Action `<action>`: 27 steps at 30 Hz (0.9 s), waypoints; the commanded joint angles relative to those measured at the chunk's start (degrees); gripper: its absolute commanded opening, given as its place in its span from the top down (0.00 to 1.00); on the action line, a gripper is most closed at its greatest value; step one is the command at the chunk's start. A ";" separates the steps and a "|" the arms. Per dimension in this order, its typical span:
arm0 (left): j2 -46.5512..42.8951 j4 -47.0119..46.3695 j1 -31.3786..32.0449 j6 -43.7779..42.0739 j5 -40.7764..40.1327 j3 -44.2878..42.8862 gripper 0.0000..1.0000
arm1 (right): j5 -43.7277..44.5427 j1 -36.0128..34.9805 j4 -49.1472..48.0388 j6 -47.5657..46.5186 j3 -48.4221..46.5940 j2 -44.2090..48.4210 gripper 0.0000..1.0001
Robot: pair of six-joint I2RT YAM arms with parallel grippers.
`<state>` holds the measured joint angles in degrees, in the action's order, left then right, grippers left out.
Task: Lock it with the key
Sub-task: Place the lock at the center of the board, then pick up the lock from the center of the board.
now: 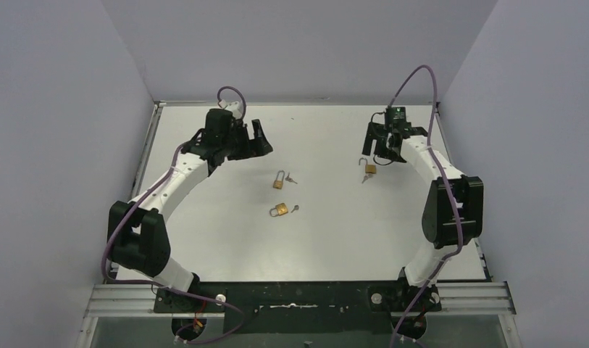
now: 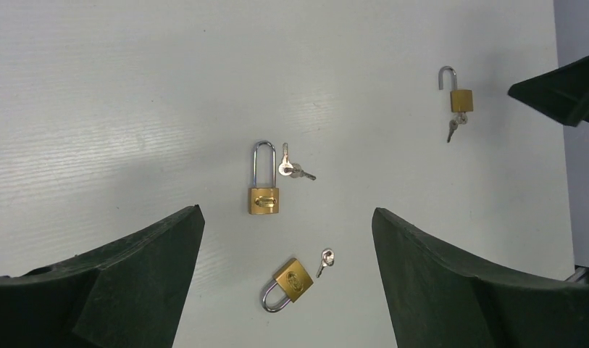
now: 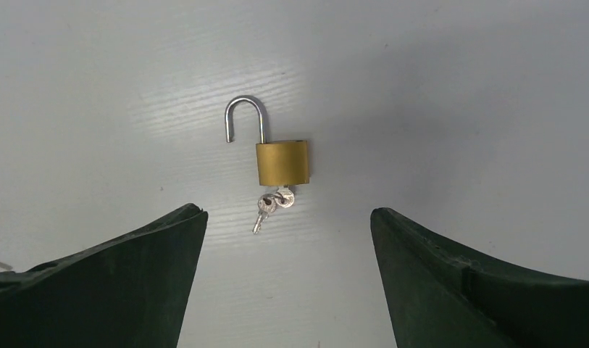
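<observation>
Three brass padlocks lie on the white table. The open padlock (image 3: 282,162) has its shackle swung out and a key (image 3: 271,204) in its bottom; it sits just ahead of my right gripper (image 3: 287,212), which is open and holds nothing. In the top view this padlock (image 1: 369,169) is just below my right gripper (image 1: 382,147). A long-shackle padlock (image 2: 264,192) with loose keys (image 2: 294,170) and a short padlock (image 2: 291,282) with a single key (image 2: 325,260) lie ahead of my left gripper (image 2: 286,212), also open and empty, hovering above them.
The table's raised back edge (image 1: 298,103) and grey walls enclose the space. In the top view the long-shackle padlock (image 1: 278,180) and short padlock (image 1: 280,210) lie mid-table between the arms. The right gripper's finger (image 2: 559,90) shows at the left wrist view's right edge.
</observation>
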<state>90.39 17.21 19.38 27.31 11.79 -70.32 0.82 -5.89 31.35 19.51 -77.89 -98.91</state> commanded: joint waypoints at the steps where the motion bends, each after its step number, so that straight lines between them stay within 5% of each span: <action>1: -3.84 2.63 -1.29 -2.69 1.47 -0.87 0.15 | 2.47 -1.92 1.06 -5.38 -0.32 -2.98 0.14; 27: -7.66 0.78 -5.67 -2.09 5.75 4.86 0.15 | 2.48 -2.11 -2.13 -8.52 -3.99 -14.93 0.41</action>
<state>85.47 18.90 14.41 26.30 16.78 -64.99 2.63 -8.08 31.73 11.55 -78.50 -113.10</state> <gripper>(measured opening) 0.848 0.611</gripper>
